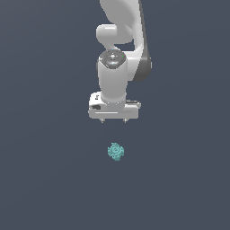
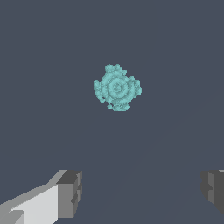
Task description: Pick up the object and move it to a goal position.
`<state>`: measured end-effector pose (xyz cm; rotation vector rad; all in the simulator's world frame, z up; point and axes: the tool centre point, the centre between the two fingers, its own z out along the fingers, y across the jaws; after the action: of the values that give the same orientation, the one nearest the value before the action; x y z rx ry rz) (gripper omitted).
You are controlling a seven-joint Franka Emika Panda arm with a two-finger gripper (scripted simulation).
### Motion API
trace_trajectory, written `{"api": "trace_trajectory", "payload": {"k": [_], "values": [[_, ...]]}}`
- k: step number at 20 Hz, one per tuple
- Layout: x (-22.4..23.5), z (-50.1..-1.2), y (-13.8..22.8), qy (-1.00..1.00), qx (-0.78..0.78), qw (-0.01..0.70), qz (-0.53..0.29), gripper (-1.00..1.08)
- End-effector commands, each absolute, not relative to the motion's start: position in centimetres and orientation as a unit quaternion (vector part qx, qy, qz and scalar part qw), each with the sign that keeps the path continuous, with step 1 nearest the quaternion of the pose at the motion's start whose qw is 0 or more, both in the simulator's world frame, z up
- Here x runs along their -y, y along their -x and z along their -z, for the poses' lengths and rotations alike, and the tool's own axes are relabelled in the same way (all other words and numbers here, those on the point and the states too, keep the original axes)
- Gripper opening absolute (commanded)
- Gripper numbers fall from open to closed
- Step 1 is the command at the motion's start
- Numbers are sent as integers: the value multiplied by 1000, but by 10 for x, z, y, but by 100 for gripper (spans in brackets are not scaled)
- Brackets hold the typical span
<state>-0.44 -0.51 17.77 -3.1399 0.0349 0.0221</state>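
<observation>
The object (image 1: 116, 152) is a tiny teal knobbly piece with a round centre and four lobes, lying on the dark grey surface. In the exterior view my gripper (image 1: 114, 121) hangs a short way above and behind it, fingers pointing down. The wrist view shows the object (image 2: 117, 87) ahead of the two grey fingertips (image 2: 70, 193), which stand wide apart with nothing between them. My gripper (image 2: 142, 192) is open and apart from the object.
The white arm (image 1: 119, 40) rises behind the gripper toward the exterior view's top. A plain dark grey surface (image 1: 45, 179) spreads all around the object.
</observation>
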Motion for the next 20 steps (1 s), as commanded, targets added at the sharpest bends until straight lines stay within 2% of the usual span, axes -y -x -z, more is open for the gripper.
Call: {"api": "trace_trajectory", "payload": {"k": [1, 20], "values": [[5, -178, 4, 1000, -11, 1, -7, 100], [9, -172, 1, 1000, -14, -10, -12, 100]]}}
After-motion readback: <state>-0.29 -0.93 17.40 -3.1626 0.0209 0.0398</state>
